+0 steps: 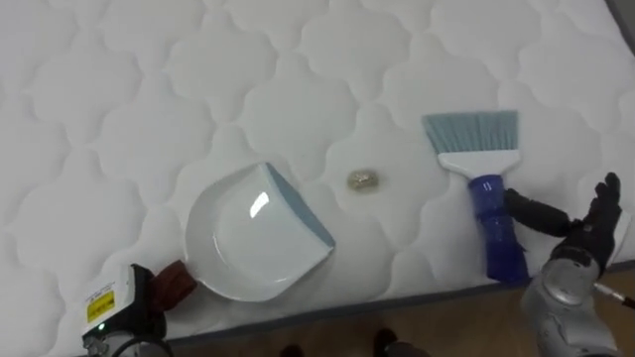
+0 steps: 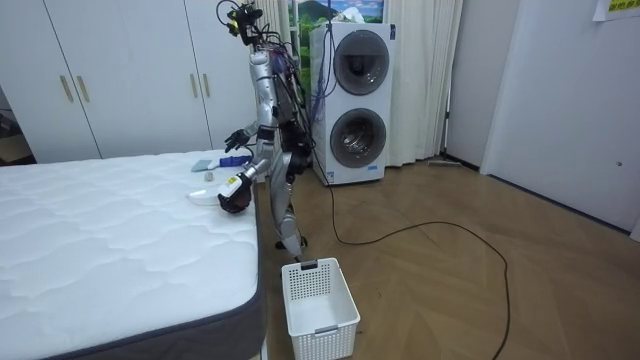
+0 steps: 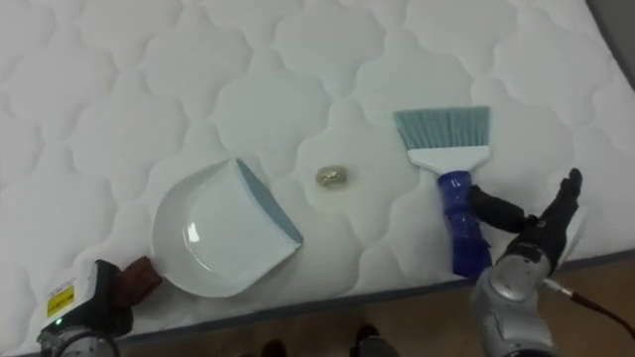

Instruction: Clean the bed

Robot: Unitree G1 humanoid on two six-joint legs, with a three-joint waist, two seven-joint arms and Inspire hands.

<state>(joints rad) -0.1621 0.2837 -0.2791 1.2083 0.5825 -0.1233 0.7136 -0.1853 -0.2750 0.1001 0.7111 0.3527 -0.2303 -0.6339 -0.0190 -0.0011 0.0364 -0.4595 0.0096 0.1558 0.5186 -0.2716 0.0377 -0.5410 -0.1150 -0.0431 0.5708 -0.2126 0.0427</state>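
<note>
Now holding the right hand (image 1: 585, 236) at four o'clock beside the brush (image 1: 486, 188), fingers (image 1: 608, 190) spread, one touching the blue handle, none closing round it yet. Keeping the left hand (image 1: 154, 290) closed on the dustpan's (image 1: 248, 243) handle at its eight-o'clock end. Aiming the dustpan's mouth toward three o'clock at a small scrap (image 1: 362, 180) on the bed (image 1: 119, 99), bristles waiting just beyond, probably for sweeping it straight in.

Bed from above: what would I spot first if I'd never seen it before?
Probably the white dustpan lying on the quilted mattress near its front edge, with a small crumpled scrap just to its right. Next comes the brush with the blue handle, farther right, beside the robot's open right hand.
</note>
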